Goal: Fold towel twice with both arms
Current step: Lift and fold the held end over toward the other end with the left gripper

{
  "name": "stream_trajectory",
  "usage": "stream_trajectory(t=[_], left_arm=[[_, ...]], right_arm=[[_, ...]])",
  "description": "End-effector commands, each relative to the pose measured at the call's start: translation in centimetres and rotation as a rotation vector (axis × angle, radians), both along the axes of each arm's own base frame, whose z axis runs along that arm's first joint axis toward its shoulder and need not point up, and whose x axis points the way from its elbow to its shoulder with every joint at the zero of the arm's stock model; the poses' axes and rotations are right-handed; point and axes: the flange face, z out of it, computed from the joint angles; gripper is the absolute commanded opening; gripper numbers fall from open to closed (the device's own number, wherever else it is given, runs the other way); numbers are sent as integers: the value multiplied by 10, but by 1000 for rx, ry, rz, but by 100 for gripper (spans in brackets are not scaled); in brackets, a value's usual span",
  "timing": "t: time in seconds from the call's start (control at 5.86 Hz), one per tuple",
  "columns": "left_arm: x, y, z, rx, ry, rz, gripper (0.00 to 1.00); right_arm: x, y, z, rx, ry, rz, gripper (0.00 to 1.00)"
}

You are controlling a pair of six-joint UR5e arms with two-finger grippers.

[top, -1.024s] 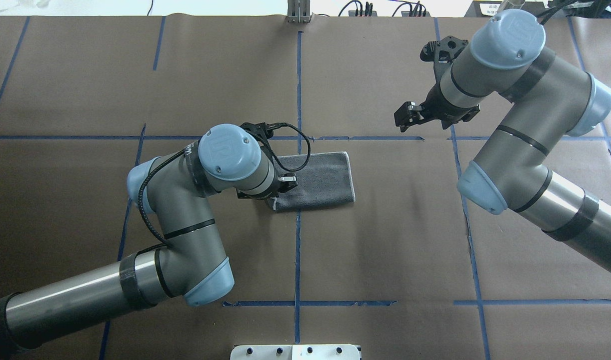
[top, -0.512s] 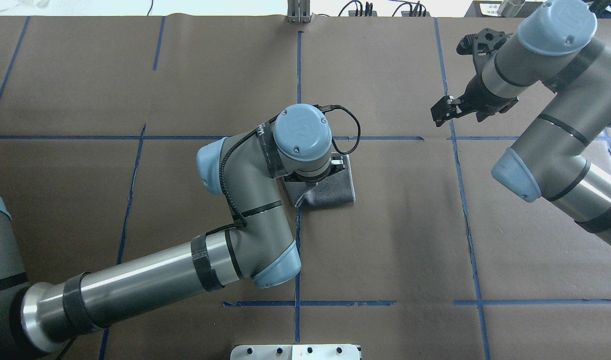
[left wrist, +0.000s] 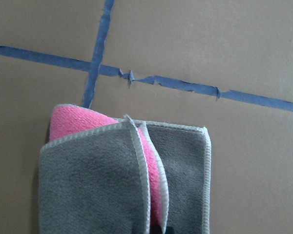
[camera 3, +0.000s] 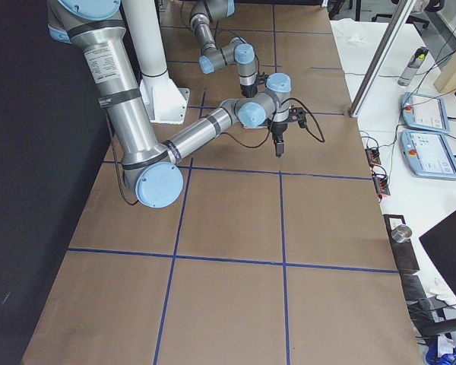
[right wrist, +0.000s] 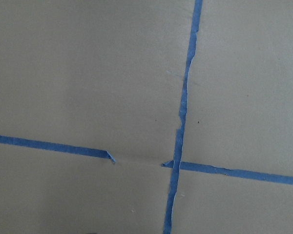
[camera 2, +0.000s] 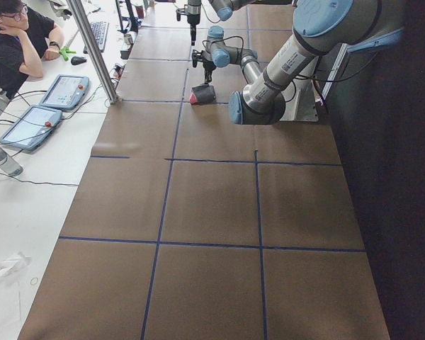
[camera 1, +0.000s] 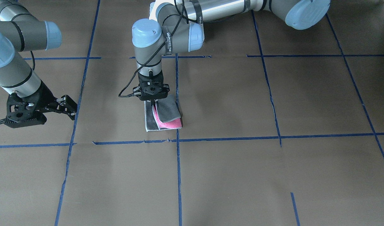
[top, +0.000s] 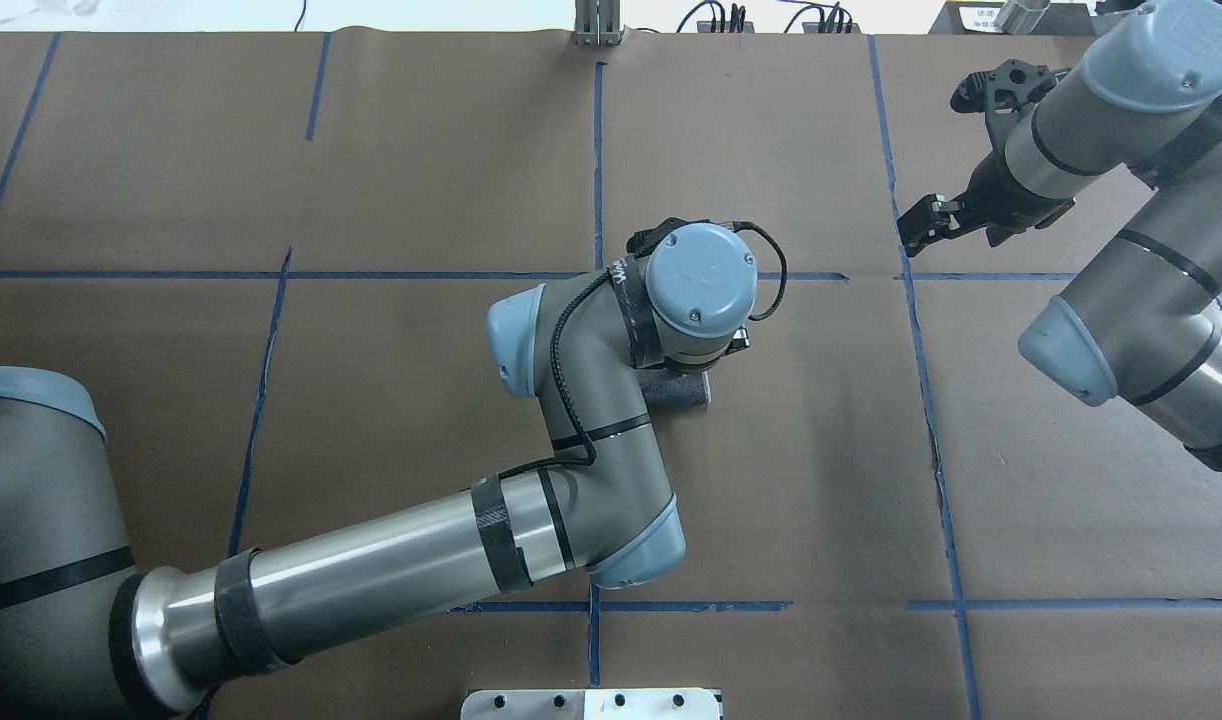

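The towel (camera 1: 167,117) lies near the table's middle, grey face out, with its pink face showing along the fold. My left gripper (camera 1: 152,103) stands straight down over it and is shut on the towel's lifted grey edge, which it holds over the lower layers. In the overhead view the left wrist hides most of the towel (top: 679,391). The left wrist view shows the stacked layers of the towel (left wrist: 88,185) with pale stitched edging. My right gripper (top: 916,226) hangs open and empty above bare table far to the towel's right, and also shows in the front view (camera 1: 71,108).
Blue tape lines (top: 597,170) divide the brown paper table cover. A white plate (top: 591,703) sits at the near edge and a metal post (top: 598,25) at the far edge. An operator (camera 2: 18,39) sits by a side table with tablets (camera 2: 62,91).
My left gripper has carried the towel's left edge rightward over the rest, so the towel now covers half its earlier width. My right arm has drawn back to the far right.
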Motion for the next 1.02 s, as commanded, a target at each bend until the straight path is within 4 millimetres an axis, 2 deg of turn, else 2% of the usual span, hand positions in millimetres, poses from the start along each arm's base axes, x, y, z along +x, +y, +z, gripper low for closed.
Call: stream_trajectory(t=[0.0, 0.17, 0.34, 0.51, 0.68, 0.85], left_arm=[[18, 21, -18, 31, 1, 20, 0], [24, 28, -14, 43, -8, 19, 4], [25, 29, -13, 76, -19, 49, 99], [19, 24, -20, 111, -17, 73, 100], [-10, -5, -30, 102, 3, 108, 100], [-57, -38, -21, 56, -1, 182, 100]], right_arm=[[2, 2, 1, 2, -3, 0, 100], [2, 2, 2, 1, -2, 0, 100], [1, 3, 2, 0, -2, -1, 100], [2, 2, 2, 0, -3, 0, 100], [9, -1, -4, -4, -22, 0, 100], [20, -5, -7, -16, -48, 1, 100]])
